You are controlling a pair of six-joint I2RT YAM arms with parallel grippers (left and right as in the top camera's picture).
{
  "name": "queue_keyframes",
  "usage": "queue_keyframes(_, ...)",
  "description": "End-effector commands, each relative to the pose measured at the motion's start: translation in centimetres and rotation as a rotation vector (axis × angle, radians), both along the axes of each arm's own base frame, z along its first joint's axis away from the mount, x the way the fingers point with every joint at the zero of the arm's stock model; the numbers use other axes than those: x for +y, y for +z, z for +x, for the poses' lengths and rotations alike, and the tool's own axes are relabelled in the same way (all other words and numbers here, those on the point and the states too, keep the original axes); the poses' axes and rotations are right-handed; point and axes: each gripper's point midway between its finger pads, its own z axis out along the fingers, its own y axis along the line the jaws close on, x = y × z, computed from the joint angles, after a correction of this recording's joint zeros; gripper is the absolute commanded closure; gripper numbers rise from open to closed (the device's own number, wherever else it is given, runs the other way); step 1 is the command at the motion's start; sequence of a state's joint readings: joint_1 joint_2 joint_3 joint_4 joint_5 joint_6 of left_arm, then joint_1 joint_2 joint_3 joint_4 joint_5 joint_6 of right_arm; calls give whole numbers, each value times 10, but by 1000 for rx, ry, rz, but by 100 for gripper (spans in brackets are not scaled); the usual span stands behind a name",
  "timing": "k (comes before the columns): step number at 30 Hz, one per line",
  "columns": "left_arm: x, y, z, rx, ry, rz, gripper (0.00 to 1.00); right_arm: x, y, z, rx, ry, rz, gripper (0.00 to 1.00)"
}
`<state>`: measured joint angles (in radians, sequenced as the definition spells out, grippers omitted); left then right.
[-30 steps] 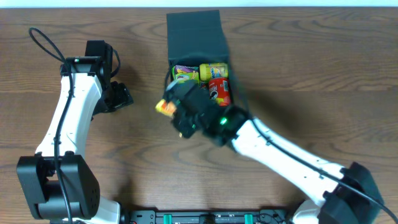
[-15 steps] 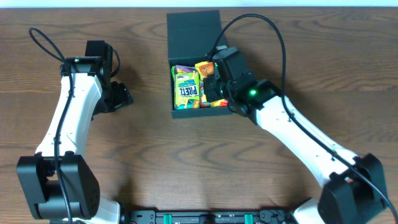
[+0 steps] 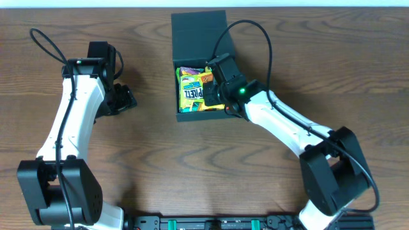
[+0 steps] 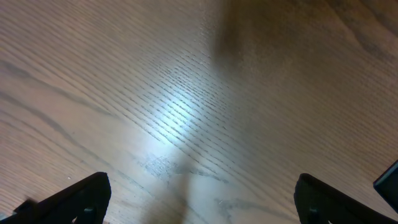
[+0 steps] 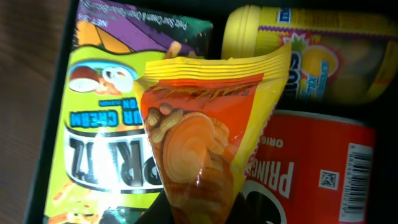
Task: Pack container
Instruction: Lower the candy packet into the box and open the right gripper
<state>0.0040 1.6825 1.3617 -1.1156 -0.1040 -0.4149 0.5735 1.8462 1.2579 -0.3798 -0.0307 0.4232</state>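
On the worktop (image 3: 147, 160), at its far middle, the container (image 3: 199, 29) stands with its lid flapped back and looks nearly packed: a green pretzel bag (image 5: 99, 137), a red crisp can (image 5: 311, 168) and a yellow tub (image 5: 311, 56) lie inside. The right pincer (image 3: 214, 86), narrowed, pinches an orange peanut packet (image 5: 199, 124) over them, not yet released. The left pincer (image 4: 204, 199) is spread wide, empty, well apart.

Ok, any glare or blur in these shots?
Left wrist view: a bright glare patch on the brown wooden table, with soft shadow at the top. Right wrist view: the glossy orange and yellow peanut packet sits mid-frame, with a sheen low down. Overhead view: even light and sharp, but the dark teal-black square cardboard box shows little detail.
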Motion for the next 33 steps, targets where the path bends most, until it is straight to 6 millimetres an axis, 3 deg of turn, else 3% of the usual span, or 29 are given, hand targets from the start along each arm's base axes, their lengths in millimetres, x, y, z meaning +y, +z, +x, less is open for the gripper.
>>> queue_keyframes(1,1,-2,-2,10,7,-1,5,3,4,7,-14,-22,9,85)
queue_keyframes(7,1,-2,-2,10,7,-1,5,-10,2,12,-26,-99,-30,81)
queue_keyframes(17,1,-2,-2,10,7,-1,5,-13,3,16,-35,-152,-23,78)
queue_keyframes(23,1,-2,-2,10,7,-1,5,-8,25,27,-94,-156,16,79)
queue_keyframes(28,1,-2,-2,10,7,-1,5,-8,35,27,-110,-147,20,67)
queue_keyframes(33,1,-2,-2,10,7,-1,5,-10,35,27,-114,-156,8,75)
